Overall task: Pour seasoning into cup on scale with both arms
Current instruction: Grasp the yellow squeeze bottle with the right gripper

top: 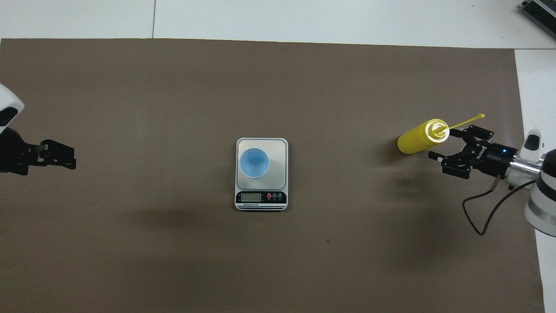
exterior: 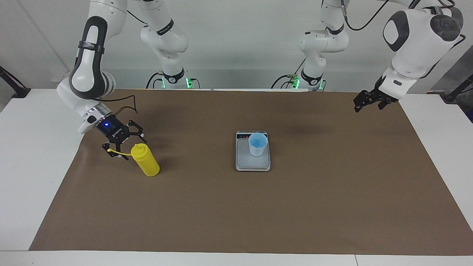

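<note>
right gripper (exterior: 125,147) (top: 445,148) is spread wide just beside the upright yellow bottle (exterior: 145,160) (top: 419,136), its fingers both on one side of the cap strap (exterior: 118,151). cup (exterior: 257,144) (top: 254,162) stands on the scale (exterior: 252,165) (top: 262,202) mid-mat. left gripper (exterior: 364,100) (top: 65,158) hangs spread over the mat's (exterior: 236,207) left-arm end.

Quick count for you: you've got one yellow seasoning bottle (exterior: 145,163), one light-blue cup (exterior: 257,144), and one scale (exterior: 252,163). Two white arms, each with one black tool, so two tools total: the right tool (exterior: 127,146) and the left tool (exterior: 364,102). One brown mat (exterior: 258,207) on the one bench (exterior: 29,147). One yellow cap strap (top: 467,121) on the bottle too.
</note>
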{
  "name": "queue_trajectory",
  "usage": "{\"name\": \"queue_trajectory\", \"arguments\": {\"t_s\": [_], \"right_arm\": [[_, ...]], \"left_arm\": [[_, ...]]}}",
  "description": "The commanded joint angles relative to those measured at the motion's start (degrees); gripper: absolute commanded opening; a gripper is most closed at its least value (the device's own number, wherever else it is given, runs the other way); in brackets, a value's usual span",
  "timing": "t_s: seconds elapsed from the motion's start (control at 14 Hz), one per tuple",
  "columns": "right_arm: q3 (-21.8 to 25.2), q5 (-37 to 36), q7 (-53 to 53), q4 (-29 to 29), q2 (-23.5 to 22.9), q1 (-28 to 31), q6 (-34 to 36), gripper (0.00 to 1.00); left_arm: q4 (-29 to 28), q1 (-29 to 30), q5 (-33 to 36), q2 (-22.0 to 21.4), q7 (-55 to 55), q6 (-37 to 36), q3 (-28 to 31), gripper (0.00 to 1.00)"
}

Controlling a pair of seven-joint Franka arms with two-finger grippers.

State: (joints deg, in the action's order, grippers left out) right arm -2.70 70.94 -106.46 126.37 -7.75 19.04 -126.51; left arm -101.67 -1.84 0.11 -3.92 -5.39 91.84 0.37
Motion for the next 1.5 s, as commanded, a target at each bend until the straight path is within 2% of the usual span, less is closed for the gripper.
{"name": "queue_trajectory", "arguments": {"t_s": [0.0, 0.29, 0.57, 1.07, 1.14, 1.21, 1.28, 1.43], "right_arm": [[-0.4, 5.5, -2.3, -0.2, -2.0, -1.5, -1.7, 1.0], [-0.5, 11.7, -9.7, -0.9, -6.6, -1.5, -0.9, 1.0], [-0.5, 14.4, -12.4, -2.1, -8.3, -1.8, -0.9, 1.0], [-0.5, 14.4, -12.3, -2.9, -8.6, -2.4, -1.0, 1.0], [-0.6, 14.4, -12.3, -2.9, -8.6, -2.5, -1.2, 0.93], [-0.8, 14.5, -12.2, -2.9, -8.5, -2.5, -1.3, 0.79], [-0.8, 14.4, -12.1, -2.9, -8.4, -2.5, -1.3, 0.7], [-0.9, 14.4, -12.1, -3.0, -8.4, -2.5, -1.3, 0.57]], "left_arm": [[0.3, -0.4, -0.9, -1.2, -0.1, 0.4, -0.2, 1.0], [7.2, -0.6, -0.9, -1.0, 0.4, -5.3, -0.5, 1.0], [3.8, -0.6, -0.9, -2.7, 0.6, -3.9, -0.5, 1.0], [4.2, -0.2, -0.9, -2.5, 0.2, -2.5, -0.5, 1.0], [4.2, 0.1, -0.9, -2.5, 0.2, -3.2, -0.5, 1.0], [3.9, 0.2, -0.9, -2.6, 0.1, -3.5, -0.2, 1.0], [4.1, 0.3, -0.9, -2.6, 0.1, -3.1, 0.1, 1.0], [4.1, 0.3, -0.9, -2.6, 0.1, -3.4, 0.2, 1.0]]}}
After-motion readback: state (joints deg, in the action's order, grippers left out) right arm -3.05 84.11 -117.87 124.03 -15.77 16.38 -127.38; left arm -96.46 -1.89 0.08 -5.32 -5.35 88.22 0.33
